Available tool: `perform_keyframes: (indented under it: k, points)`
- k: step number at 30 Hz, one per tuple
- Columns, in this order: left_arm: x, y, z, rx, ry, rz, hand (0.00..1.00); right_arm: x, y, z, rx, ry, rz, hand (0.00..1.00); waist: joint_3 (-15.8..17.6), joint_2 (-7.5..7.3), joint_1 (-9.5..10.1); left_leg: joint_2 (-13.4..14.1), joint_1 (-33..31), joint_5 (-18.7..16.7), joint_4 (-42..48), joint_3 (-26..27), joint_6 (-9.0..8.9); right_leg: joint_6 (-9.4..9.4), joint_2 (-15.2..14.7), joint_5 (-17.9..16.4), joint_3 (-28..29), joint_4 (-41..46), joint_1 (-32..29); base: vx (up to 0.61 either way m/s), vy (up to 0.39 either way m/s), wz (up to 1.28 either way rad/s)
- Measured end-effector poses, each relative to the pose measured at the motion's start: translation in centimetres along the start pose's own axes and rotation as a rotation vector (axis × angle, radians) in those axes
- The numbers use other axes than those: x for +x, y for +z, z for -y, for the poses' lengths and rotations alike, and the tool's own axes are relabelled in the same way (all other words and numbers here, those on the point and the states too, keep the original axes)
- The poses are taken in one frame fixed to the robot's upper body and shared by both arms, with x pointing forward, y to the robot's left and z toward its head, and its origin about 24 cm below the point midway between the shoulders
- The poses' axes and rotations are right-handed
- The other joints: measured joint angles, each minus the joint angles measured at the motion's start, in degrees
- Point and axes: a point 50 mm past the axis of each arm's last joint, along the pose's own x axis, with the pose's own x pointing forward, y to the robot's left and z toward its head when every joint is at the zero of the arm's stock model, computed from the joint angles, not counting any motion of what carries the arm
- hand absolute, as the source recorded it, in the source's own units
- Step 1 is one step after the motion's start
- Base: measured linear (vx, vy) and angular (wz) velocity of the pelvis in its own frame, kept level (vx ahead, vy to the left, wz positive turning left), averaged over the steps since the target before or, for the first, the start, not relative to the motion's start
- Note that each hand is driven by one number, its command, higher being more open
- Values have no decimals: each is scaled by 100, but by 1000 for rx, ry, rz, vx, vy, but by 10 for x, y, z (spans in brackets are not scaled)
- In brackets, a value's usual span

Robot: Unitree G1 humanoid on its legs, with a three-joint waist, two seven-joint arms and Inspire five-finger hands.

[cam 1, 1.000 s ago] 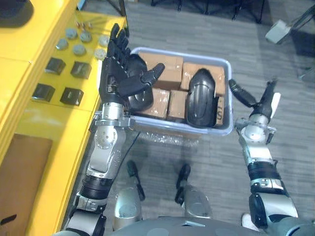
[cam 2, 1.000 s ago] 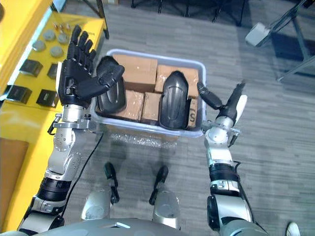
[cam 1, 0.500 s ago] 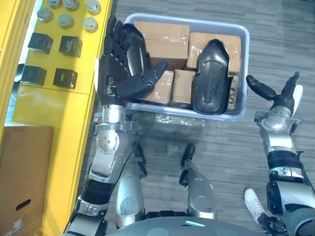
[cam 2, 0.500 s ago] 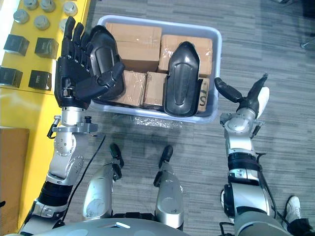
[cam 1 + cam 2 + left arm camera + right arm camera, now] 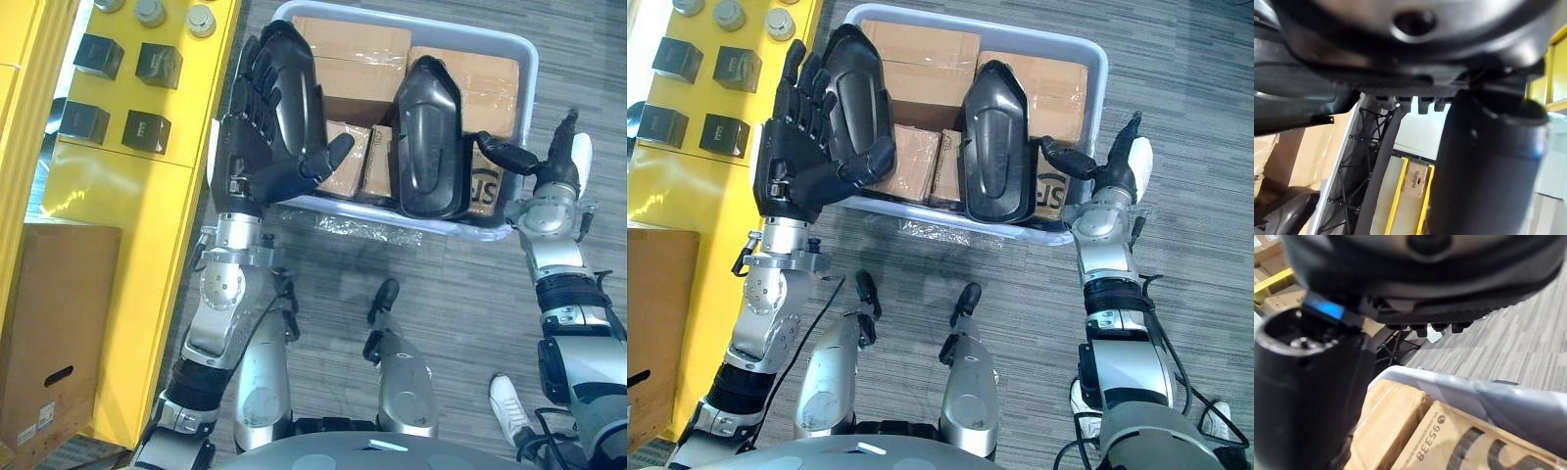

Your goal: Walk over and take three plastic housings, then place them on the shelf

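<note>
I see a pale bin (image 5: pixel 338 208) on a plastic-wrapped carton, packed with cardboard boxes (image 5: pixel 921 44), beside a yellow shelf (image 5: pixel 147 196). A black left housing (image 5: pixel 862 88) stands by the bin's left edge and a right housing (image 5: pixel 997 147) near its middle. My left robot hand (image 5: pixel 808 162) is raised before the left housing, fingers spread. My right robot hand (image 5: pixel 1109 178), also spread, is at the bin's right edge.

Glossy, smooth black plastic: the left housing (image 5: pixel 302 76) behind my left hand (image 5: pixel 263 157), the right housing (image 5: pixel 428 137) by my right hand (image 5: pixel 554 174). Matt brown cardboard boxes (image 5: pixel 350 44) in a smooth pale plastic bin (image 5: pixel 530 78).
</note>
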Motion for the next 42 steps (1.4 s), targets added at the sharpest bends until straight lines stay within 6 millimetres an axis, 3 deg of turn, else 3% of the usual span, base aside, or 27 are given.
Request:
perform_keyframes:
  k: [10,21,28,37,42]
  points:
    - [-5,-4,5,-18,-13,-22,100,2,8,3,-34,-34,67,100,55,132,-5,-42,0,24,-17,-1,33,3,-60,-11,-7,80,-36,0,0,0]
    - [-8,-10,12,-33,-37,-46,100,-3,39,8,-37,-166,296,100,53,143,-7,-62,-1,81,-77,33,64,3,-89,-11,17,153,-114,0,0,0]
    - [-9,-16,12,-37,-27,-70,100,-3,40,9,-28,-187,311,100,61,255,-8,-66,-1,100,-93,33,68,4,-94,-11,18,161,-123,0,0,0]
    - [-9,-18,13,-35,-27,-75,100,-6,34,-7,-91,-68,288,100,50,306,11,-116,4,226,-265,3,77,4,-109,-11,-24,167,-164,4,-2,3]
    - [-11,-29,17,-6,-47,-117,100,-1,26,-9,-154,-20,246,100,60,422,57,-224,3,364,-463,-90,106,6,-173,-10,-134,181,-175,2,11,12]
